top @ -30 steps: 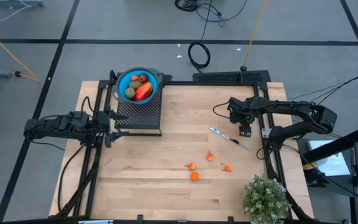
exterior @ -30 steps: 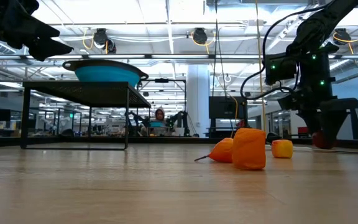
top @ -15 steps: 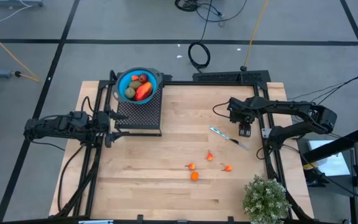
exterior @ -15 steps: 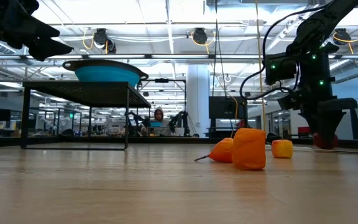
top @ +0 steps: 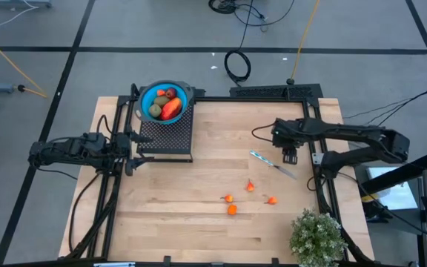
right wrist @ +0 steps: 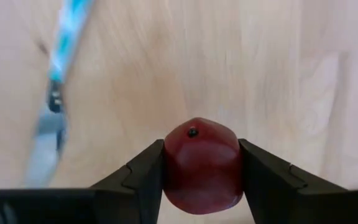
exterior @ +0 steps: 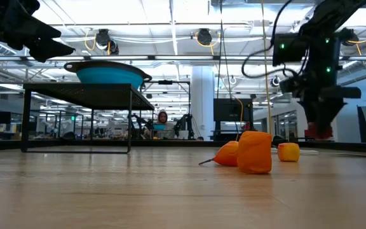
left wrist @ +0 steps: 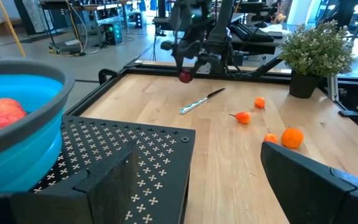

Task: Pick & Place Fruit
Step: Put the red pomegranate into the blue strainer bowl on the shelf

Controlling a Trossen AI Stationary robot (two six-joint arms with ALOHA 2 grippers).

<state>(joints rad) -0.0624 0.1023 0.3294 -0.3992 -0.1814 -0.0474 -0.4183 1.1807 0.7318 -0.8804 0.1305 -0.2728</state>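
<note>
Raised since a second ago, the right gripper (exterior: pixel 316 130) now hangs clear of the table (top: pixel 199 222) with a dark red fruit (right wrist: pixel 201 165) clamped between its fingers (right wrist: pixel 143 174) — the low view shows the fruit's underside off the wood, where it was nearly at table level before. From above, this gripper (top: pixel 290 156) sits at about 2 o'clock from the table's centre, beside the blade end of a silvery-blue knife (top: pixel 271 164).

Four small orange fruits (top: pixel 232 210) lie loose at roughly 5 o'clock from centre, near one another but apart. A potted plant (top: pixel 316 236) stands at the 4 o'clock corner.

The blue bowl (top: pixel 146 97) rests on a black perforated stand (top: pixel 166 136) at 11 o'clock — inside it lie a long red-orange fruit (top: pixel 171 108), a brownish-green oval (top: pixel 156 110) and further small pieces.

The left gripper (top: pixel 135 152) waits at 9 o'clock beside the stand, its fingers (left wrist: pixel 107 186) spread wide and holding nothing.
</note>
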